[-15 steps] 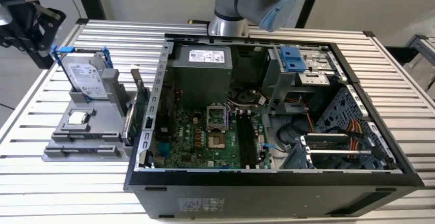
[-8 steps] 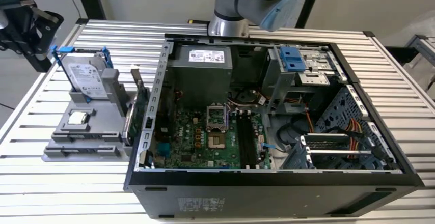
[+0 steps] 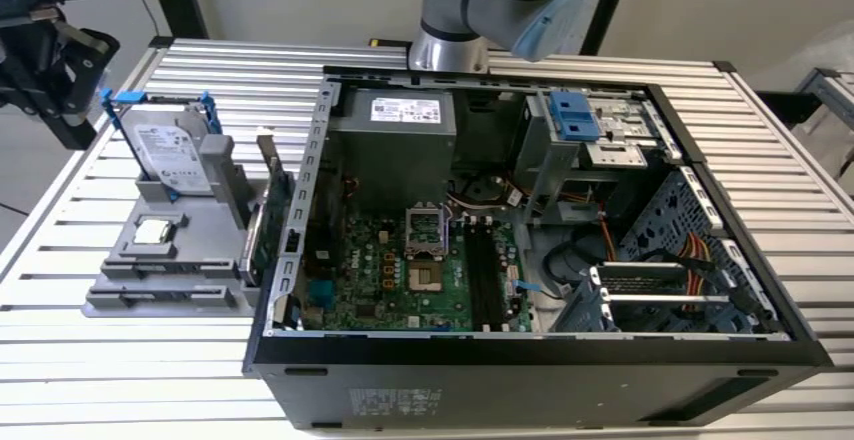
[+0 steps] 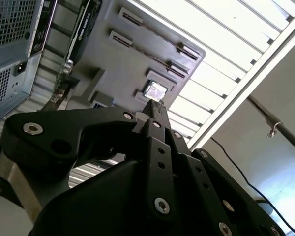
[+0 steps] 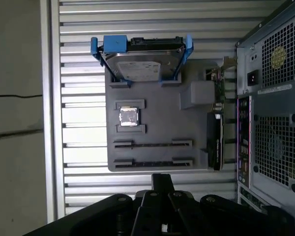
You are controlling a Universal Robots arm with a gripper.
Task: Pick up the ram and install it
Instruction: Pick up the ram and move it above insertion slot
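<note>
My gripper (image 5: 162, 180) hangs high above the grey parts holder (image 5: 157, 128). Its black fingers (image 4: 155, 114) are pressed together with nothing between them. In the first wrist view the fingertips lie over the holder's edge beside two long narrow slots (image 5: 152, 144), which look empty. I cannot make out the ram in any view. The black motherboard slots (image 3: 482, 278) lie inside the open computer case (image 3: 534, 360) in the exterior view. The arm's black wrist part (image 3: 51, 65) shows at the exterior view's left edge, above the table.
On the holder stand a silver hard drive in a blue frame (image 5: 140, 61), a small square chip (image 5: 129, 117) and a green card with a metal bracket (image 5: 215, 123) beside the case wall. The ribbed metal table (image 3: 134, 360) surrounds the holder and case.
</note>
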